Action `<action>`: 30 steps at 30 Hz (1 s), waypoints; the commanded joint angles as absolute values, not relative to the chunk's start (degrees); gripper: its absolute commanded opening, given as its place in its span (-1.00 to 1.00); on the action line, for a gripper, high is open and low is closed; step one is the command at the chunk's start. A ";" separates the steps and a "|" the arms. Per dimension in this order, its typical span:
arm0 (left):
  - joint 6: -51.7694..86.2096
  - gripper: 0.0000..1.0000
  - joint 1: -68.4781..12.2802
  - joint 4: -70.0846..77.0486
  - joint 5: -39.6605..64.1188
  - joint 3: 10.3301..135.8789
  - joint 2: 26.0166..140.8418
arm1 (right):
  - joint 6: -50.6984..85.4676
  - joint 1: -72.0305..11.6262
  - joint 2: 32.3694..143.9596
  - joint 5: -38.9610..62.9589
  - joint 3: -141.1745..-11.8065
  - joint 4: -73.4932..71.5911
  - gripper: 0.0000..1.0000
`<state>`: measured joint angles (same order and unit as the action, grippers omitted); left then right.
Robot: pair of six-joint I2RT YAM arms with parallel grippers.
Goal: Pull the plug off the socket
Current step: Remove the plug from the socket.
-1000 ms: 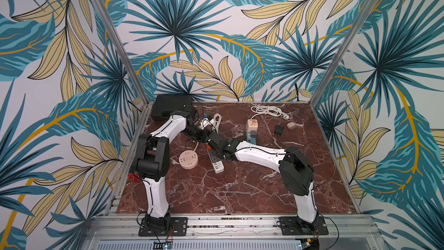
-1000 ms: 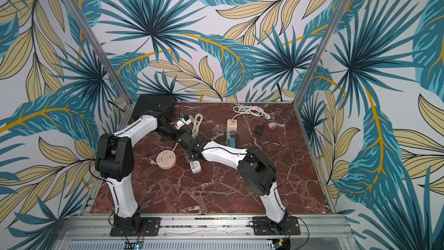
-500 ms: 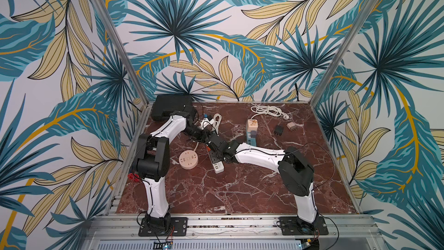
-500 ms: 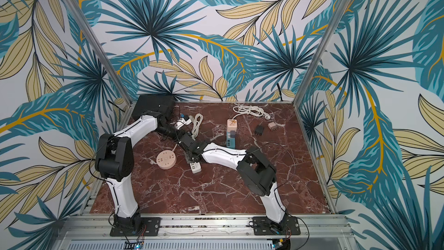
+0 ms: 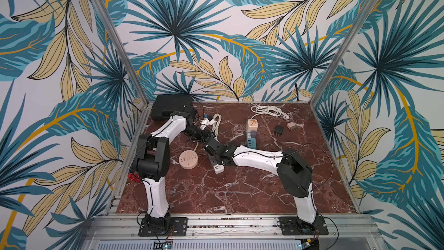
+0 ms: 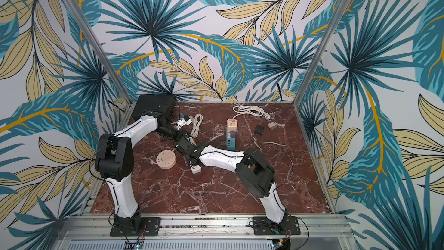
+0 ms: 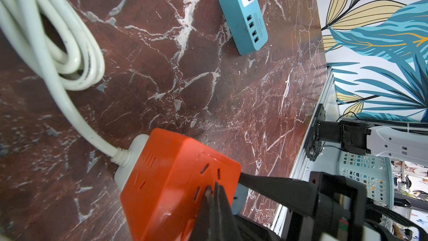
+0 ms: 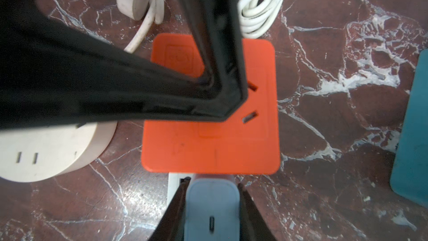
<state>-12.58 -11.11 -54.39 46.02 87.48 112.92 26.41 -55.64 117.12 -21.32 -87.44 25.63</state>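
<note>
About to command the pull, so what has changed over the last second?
The right gripper closed onto the grey-blue plug, which appears still seated. The left gripper stayed shut, tips pressing on the orange socket block. The white cord and blue power strip did not move.

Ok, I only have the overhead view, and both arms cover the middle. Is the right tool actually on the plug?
Observer: Yes. The right wrist view shows the right tool shut on the grey-blue plug, a finger on each side.
Operator: And the left tool?
Observer: Shut, tips down on the top face of the orange socket cube.
Operator: Is the plug in that cube?
Observer: No. The cube's visible slots are empty; the plug sits over the white strip beside it, pins hidden.
</note>
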 commanded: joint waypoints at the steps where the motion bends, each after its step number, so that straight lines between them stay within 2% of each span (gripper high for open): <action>1: -13.36 -1.00 -11.25 -54.66 40.73 84.92 114.30 | 28.08 -54.49 116.10 -16.34 -88.81 26.71 -0.80; 5: -13.36 -1.00 -11.25 -54.67 40.81 84.90 114.24 | 28.61 -53.09 115.82 -12.81 -90.40 28.97 -0.83; 19: -13.45 -1.00 -11.18 -54.49 40.83 84.55 114.18 | 26.18 -57.58 118.28 -25.21 -93.16 31.65 -0.93; 30: -13.45 -1.00 -11.25 -54.43 40.83 84.43 114.02 | 27.85 -56.28 113.11 -23.27 -93.17 33.57 -1.00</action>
